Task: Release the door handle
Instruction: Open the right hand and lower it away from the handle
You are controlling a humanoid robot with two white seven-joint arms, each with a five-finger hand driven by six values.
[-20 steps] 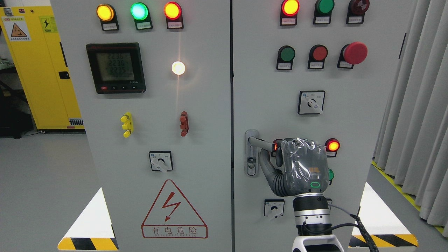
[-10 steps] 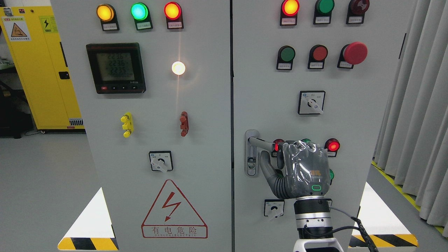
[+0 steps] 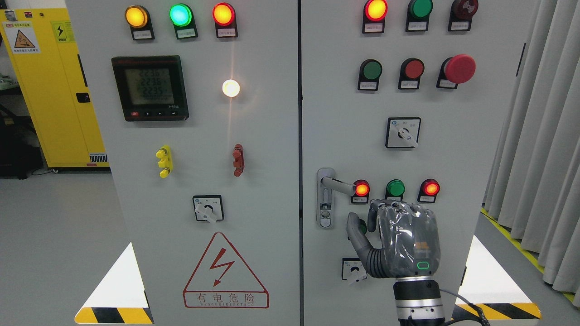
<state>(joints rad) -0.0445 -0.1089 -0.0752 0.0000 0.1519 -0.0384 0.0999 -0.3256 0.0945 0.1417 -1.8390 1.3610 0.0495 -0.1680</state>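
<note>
The grey lever door handle (image 3: 338, 184) sticks out to the right from its lock plate (image 3: 325, 199) on the right cabinet door (image 3: 344, 113). My right hand (image 3: 372, 222), wrapped in clear plastic, hangs below and to the right of the handle, apart from it. Its back faces the camera, the thumb (image 3: 355, 231) is spread to the left, and the fingers are loosely bent toward the door, holding nothing. The handle is bare. My left arm is out of view.
Red (image 3: 361, 188), green (image 3: 395, 188) and red (image 3: 430, 188) lamps sit just above the hand. A rotary switch (image 3: 354, 269) is beside the wrist. The left door (image 3: 204, 136) carries a meter (image 3: 149, 88). Curtains (image 3: 539, 136) hang right; a yellow cabinet (image 3: 50, 86) stands left.
My right hand has let go of the handle and dropped down and to the right, uncovering the red and green lamps. The handle stays pointing right.
</note>
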